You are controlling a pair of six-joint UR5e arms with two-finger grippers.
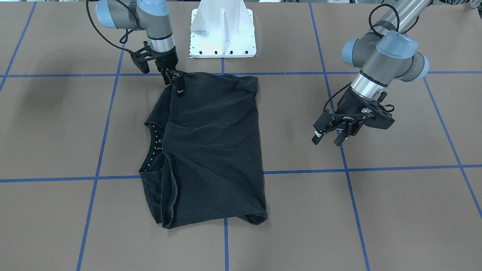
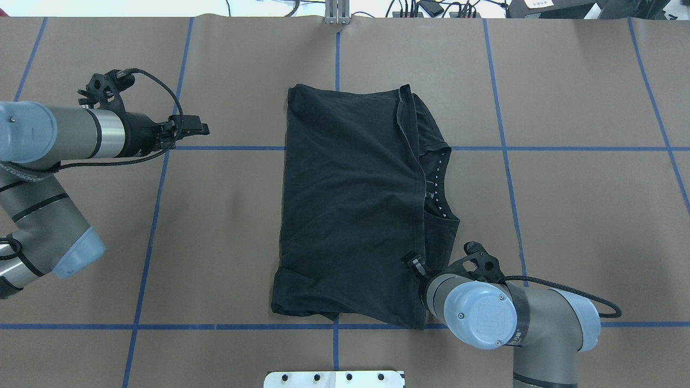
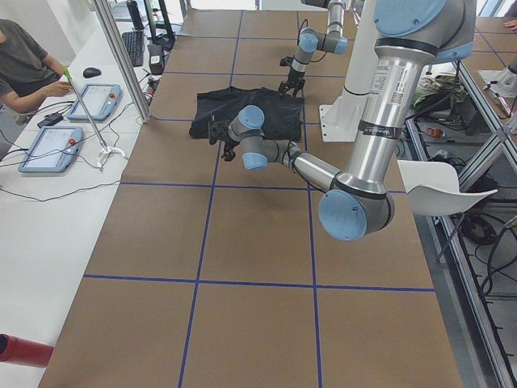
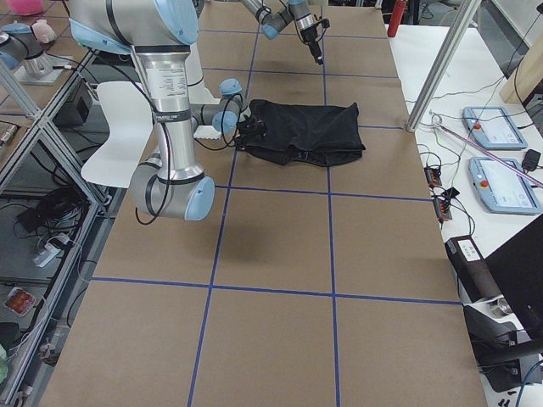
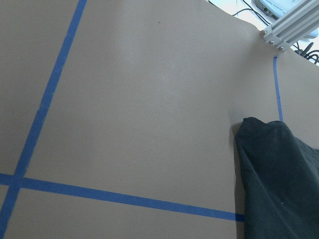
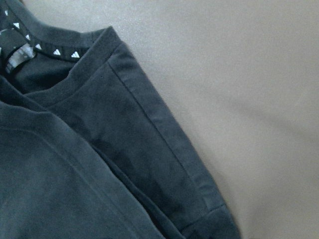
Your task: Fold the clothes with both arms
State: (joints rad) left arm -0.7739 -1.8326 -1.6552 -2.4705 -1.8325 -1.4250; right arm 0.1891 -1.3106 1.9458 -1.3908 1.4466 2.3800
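On the left side of the brown tabletop [image 2: 226,226], the left claw [image 1: 327,140] hangs open and holds nothing, well apart from the shirt. In the middle lies the black T-shirt [image 2: 350,205], folded flat, with its white-dotted neckband [image 2: 437,183] peeking out on the right. At the shirt's near right edge, the right claw [image 1: 179,87] is still open around the cloth.
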